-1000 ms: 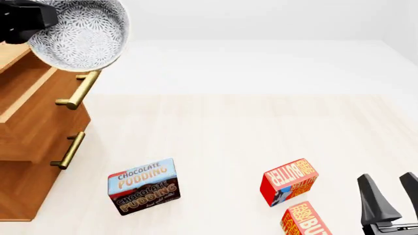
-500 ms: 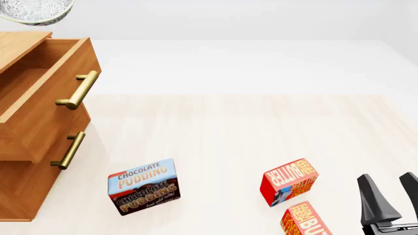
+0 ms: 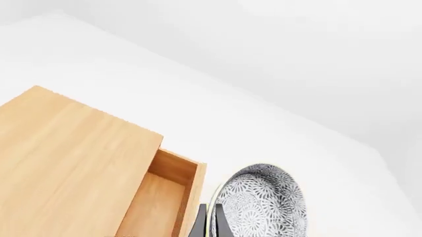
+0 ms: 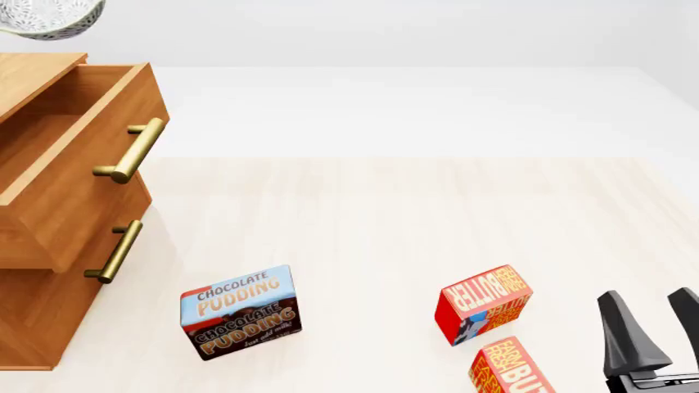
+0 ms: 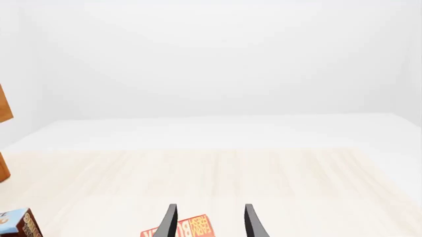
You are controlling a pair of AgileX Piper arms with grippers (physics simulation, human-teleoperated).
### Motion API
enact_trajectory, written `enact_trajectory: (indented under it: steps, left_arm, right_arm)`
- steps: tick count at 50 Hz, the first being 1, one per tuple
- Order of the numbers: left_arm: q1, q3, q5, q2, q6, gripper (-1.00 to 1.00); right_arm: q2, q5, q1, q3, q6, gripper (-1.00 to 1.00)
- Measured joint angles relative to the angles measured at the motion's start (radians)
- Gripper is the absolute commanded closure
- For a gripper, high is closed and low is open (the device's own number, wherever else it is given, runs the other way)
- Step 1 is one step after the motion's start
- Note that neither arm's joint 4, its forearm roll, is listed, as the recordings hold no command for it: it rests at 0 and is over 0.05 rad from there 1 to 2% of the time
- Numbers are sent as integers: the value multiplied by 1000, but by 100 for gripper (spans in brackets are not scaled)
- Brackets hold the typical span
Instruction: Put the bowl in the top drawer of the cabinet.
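The bowl (image 4: 44,16), white-grey with a dark floral pattern, hangs at the top left corner of the front view, above the cabinet (image 4: 44,319) and partly cut off by the frame. The top drawer (image 4: 77,164) is pulled out and open. In the left wrist view my left gripper (image 3: 209,223) is shut on the rim of the bowl (image 3: 264,205), just beside the open top drawer (image 3: 158,197) and the cabinet's top (image 3: 66,158). My right gripper (image 4: 659,332) stands open low at the near right, holding nothing.
A chocolate pudding box (image 4: 238,311) stands on the table in front of the cabinet. Two red butter boxes (image 4: 483,301) (image 4: 513,368) sit near my right gripper; one butter box (image 5: 188,228) shows between its fingers. The lower drawer's brass handle (image 4: 114,252) is shut flush.
The bowl has risen and moved left, from in front of the top drawer to the frame's top left corner. The left arm has left the front view. The right arm is still.
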Motion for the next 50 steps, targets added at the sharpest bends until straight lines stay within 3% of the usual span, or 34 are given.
enact_trajectory:
  steps: [24, 41, 50]
  left_arm:
    - [160, 155, -153, -13, -264, 100]
    - [253, 275, -240, -16, -394, 100]
    - [301, 287, -240, -11, -437, 100]
  right_arm:
    - [0, 0, 1, 0, -3, -100]
    - [0, -1, 1, 0, -3, -100]
    - [0, -2, 1, 0, -3, -100]
